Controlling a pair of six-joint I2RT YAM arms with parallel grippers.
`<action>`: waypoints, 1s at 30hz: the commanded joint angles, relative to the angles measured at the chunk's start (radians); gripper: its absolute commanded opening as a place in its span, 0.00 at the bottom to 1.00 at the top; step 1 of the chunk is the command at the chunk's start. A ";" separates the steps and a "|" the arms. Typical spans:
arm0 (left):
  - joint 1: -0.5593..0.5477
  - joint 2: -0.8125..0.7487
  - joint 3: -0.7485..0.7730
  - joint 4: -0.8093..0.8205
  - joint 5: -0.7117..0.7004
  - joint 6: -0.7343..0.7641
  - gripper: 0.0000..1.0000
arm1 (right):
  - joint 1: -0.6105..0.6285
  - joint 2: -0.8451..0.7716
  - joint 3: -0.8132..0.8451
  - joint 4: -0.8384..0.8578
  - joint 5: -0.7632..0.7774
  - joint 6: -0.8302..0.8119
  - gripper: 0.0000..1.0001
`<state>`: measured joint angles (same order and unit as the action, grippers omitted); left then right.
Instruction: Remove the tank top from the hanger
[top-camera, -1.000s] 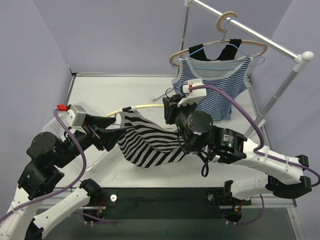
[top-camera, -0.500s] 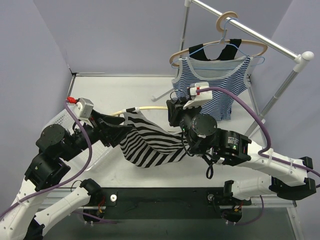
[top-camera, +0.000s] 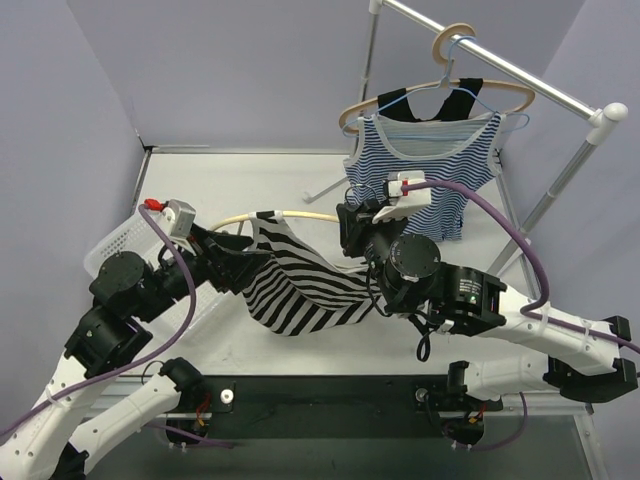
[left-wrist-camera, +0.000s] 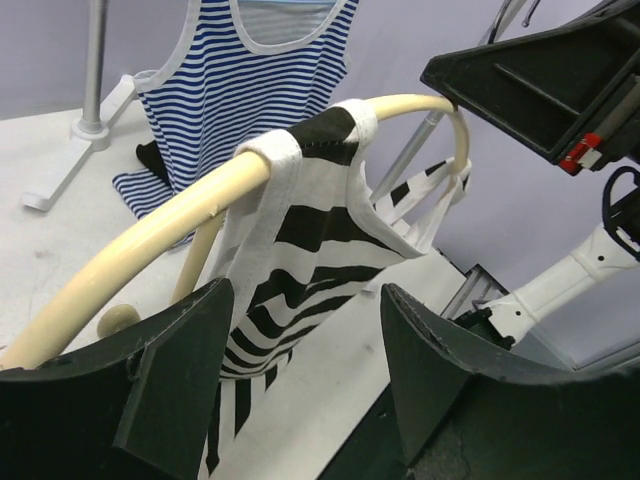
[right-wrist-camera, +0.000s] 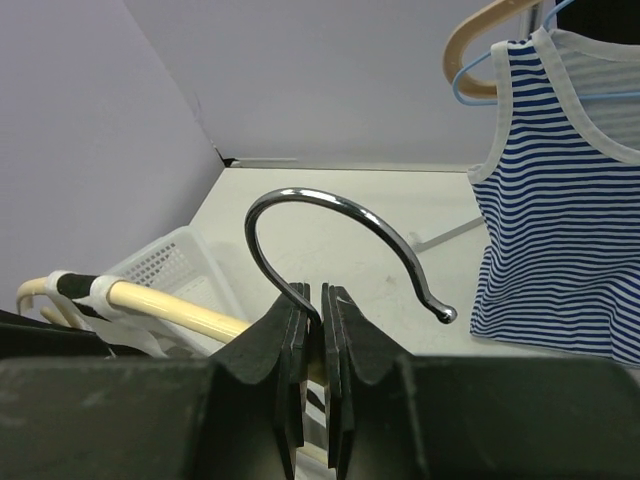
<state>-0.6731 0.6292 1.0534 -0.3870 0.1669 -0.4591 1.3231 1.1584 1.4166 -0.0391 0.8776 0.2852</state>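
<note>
Black-and-white striped tank top (top-camera: 300, 290) on cream hanger (top-camera: 290, 215), slung between the two end effectors, high over the worktop (top-camera: 230, 180).

Found one white-edged strap (left-wrist-camera: 300, 150) looped over the hanger's arm, just ahead of the left end effector (left-wrist-camera: 305, 310), with the garment's body drooping below it and across toward the right end effector (right-wrist-camera: 322, 300). Left end effector standing wide, the hanger's arm beyond its fingers, not between them; contact with wood or cloth not determinable. Right end effector pinched narrow on the hanger's chrome hook (right-wrist-camera: 340, 215), the hook curving up and over above the fingertips. Beyond the right end effector, noted a blue-striped tank top (top-camera: 420, 185) on its own hanger on a white rack (top-camera: 500, 65), well apart from the grip. To the outer side of the left end effector, noted a white basket (top-camera: 115, 245) at the worktop's edge.
</note>
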 joint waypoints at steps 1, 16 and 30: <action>-0.002 0.007 -0.039 0.181 0.011 0.054 0.71 | 0.007 -0.061 -0.034 0.108 -0.015 0.078 0.00; 0.000 -0.052 -0.177 0.332 -0.101 0.103 0.72 | 0.005 -0.120 -0.162 0.142 -0.043 0.143 0.00; -0.002 0.009 -0.188 0.364 -0.024 0.057 0.47 | 0.004 -0.132 -0.177 0.142 -0.083 0.111 0.00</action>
<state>-0.6750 0.6270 0.8604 -0.0925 0.1101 -0.3882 1.3231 1.0561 1.2343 0.0181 0.7959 0.3923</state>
